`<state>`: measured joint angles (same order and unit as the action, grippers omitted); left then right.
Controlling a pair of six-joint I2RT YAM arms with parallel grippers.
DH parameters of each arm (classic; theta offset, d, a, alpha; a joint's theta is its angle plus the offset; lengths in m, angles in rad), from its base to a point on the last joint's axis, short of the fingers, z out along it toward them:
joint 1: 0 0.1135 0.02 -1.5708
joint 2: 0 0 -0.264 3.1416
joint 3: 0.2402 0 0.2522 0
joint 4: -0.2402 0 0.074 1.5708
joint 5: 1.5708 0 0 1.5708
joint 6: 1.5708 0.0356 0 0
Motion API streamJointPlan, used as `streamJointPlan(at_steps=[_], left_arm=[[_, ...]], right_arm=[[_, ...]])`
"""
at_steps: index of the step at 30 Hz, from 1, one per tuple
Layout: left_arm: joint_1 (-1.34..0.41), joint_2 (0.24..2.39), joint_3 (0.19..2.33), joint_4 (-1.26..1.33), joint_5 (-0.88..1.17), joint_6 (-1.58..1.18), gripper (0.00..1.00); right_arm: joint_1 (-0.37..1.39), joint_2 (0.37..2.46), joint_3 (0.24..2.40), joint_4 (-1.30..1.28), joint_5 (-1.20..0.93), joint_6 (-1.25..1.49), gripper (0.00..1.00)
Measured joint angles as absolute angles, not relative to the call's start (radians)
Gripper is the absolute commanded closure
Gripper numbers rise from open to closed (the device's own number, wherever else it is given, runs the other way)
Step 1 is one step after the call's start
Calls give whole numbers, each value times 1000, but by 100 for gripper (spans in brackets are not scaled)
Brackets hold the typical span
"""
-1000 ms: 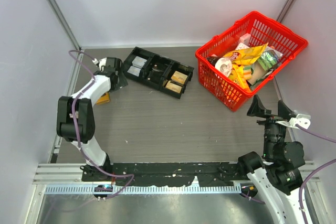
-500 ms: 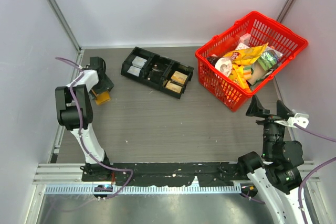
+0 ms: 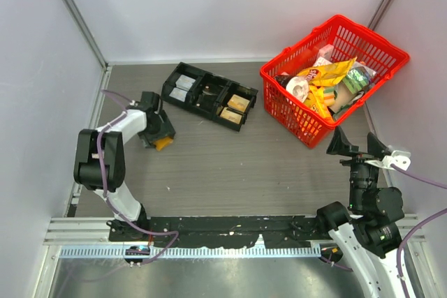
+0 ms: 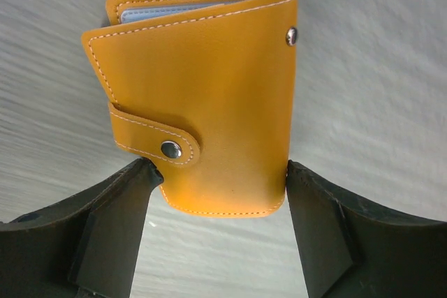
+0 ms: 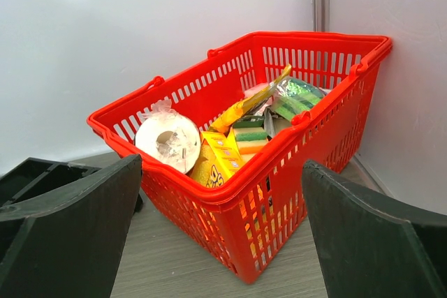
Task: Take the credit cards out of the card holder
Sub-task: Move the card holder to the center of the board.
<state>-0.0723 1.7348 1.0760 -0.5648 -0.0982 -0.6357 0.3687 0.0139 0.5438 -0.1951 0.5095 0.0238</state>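
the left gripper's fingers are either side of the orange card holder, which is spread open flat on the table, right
Not quite. The card holder is folded shut, not spread open: its tab is snapped across the front, and only a strip of pale blue shows at the top edge. The left wrist view shows this. The rest holds: the left gripper has a finger on either side of it.

Smooth matt stitched leather card holder (image 4: 209,102), metal snaps (image 4: 171,149)

Bright, even light, soft shadows. In the left wrist view the card holder (image 4: 209,102) is sharp, while the surface (image 4: 370,68) all around it smears into blur.
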Motion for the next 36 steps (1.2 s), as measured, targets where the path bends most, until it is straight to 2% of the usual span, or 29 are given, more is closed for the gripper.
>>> streamJointPlan(at_steps=[9,11,14,21,28,36], left_arm=[[-398,1615,935,-521,-28,-763,20],[-513,1609,926,-479,-6,-840,17],[-596,1609,925,-452,9,-905,15],[-639,1496,929,-460,-36,-948,12],[-635,1365,940,-514,-146,-904,15],[-649,1382,853,-484,-151,-919,19]], right_arm=[[369,15,544,-195,498,25,0],[369,26,544,-196,489,28,0],[369,41,546,-199,479,33,0],[369,156,633,-258,416,74,0],[369,418,829,-392,225,123,0],[369,721,973,-526,-22,188,0]])
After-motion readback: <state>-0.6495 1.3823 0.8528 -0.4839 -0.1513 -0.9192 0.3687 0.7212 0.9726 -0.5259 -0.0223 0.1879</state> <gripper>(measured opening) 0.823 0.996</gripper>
